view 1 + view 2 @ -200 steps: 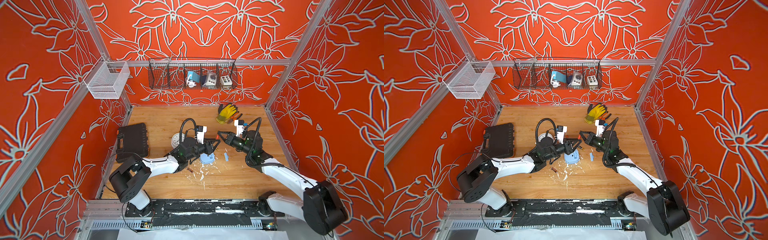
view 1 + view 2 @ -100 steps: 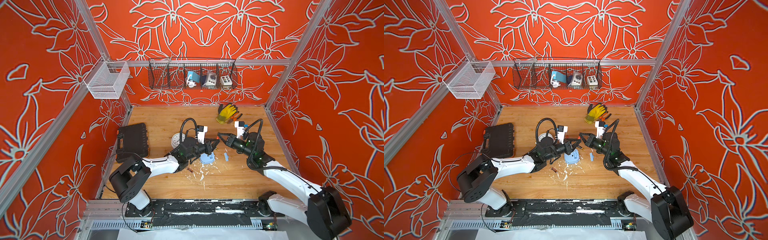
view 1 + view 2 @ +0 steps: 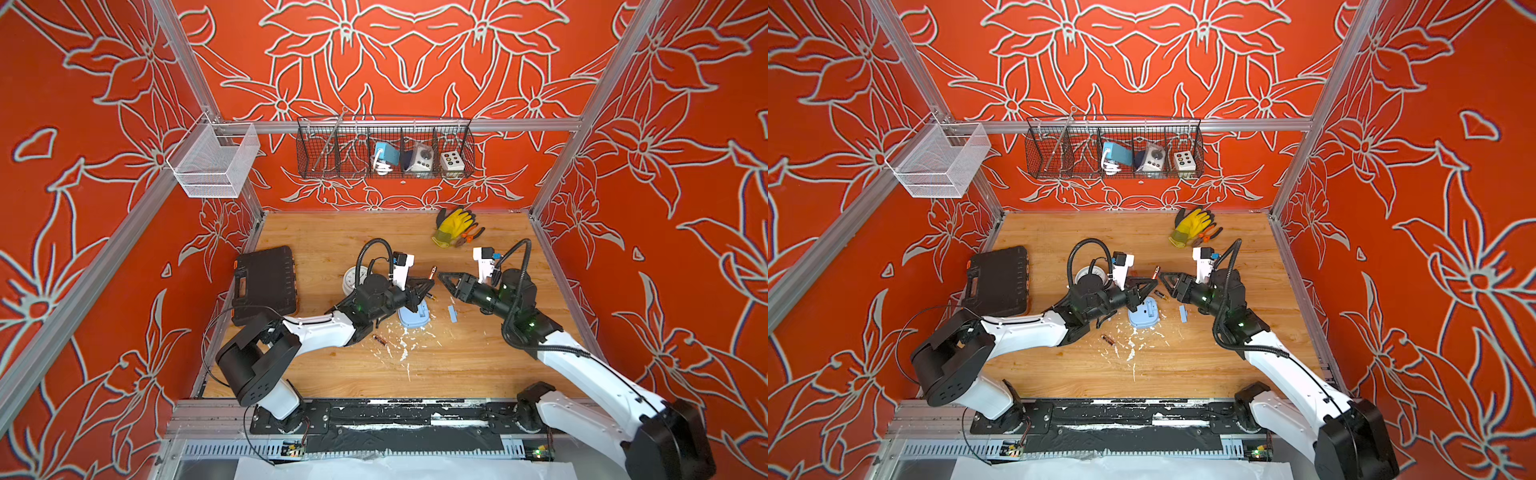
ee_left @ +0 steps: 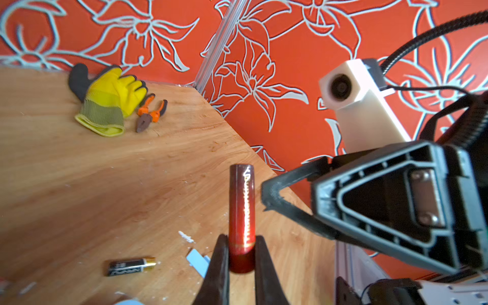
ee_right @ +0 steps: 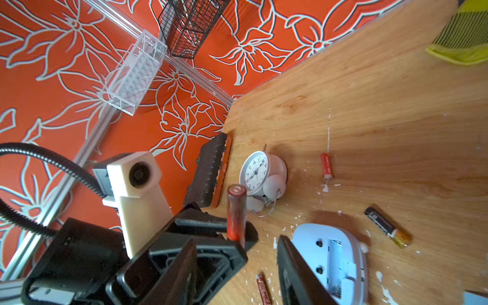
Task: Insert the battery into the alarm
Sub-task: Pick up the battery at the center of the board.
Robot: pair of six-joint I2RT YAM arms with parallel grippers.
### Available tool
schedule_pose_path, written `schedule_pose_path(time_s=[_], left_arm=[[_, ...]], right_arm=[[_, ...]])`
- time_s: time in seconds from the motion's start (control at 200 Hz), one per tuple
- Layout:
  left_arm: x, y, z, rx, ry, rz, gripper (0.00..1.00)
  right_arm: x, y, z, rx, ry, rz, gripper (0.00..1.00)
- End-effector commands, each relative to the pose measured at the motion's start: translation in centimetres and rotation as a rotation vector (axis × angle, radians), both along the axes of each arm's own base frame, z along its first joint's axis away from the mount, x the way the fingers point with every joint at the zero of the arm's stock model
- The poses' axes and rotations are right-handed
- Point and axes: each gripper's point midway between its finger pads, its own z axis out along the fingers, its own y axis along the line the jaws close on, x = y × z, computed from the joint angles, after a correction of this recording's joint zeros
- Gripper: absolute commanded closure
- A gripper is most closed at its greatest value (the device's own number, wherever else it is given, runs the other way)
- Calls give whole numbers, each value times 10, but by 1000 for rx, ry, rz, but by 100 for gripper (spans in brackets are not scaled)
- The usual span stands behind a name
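the left gripper [image 4: 241, 253] has its jaws clamped on the lower end of a red battery [image 4: 241, 208], which stands up out of them above the desk [image 3: 457, 365]. the right gripper [image 3: 443, 277] is just beside it, tip facing tip, with its jaws apart and nothing between them. in the left wrist view a small gap shows between it and the battery.

the blue alarm [image 5: 330, 253] lies face down near the middle of the desk, just below the left gripper. its battery compartment [image 5: 334, 264] is open and faces up. a small blue cover [image 3: 452, 312] lies beside the alarm, toward the right edge. a black battery [image 4: 130, 266] lies flat near the alarm, and a loose red battery [image 3: 380, 340] lies more toward the front edge, by the left arm.

a white clock [image 5: 256, 169] is behind the left arm, and a black case [image 3: 264, 282] lies by the left edge. a yellow glove [image 3: 453, 222] and pliers [image 3: 469, 237] lie near the back right corner.
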Motion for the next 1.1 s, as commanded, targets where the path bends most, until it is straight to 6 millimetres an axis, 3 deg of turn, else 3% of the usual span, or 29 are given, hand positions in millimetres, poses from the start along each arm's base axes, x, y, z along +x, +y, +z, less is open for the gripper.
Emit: schedule_pose_path(time_s=[0.0,0.24,0.43,0.545,0.751,1.096], left_arm=[[0,11,12,89,-173,-5,91],[-16,20,-5,355,-366,-91,93],[-40,25,4,447,-578,-192,99],[-40,27,7,482,-630,-194,100],[-39,23,-3,566,-653,-250,98],[-38,21,-2,575,-682,-262,98]], right_arm=[[-4,-11,6,-114,-33,-3,47],[-30,-6,25,-332,-95,247,47],[-48,7,34,-343,-5,448,47],[-57,19,36,-283,46,565,48],[-55,31,34,-225,113,626,49],[-39,40,12,-270,225,633,60]])
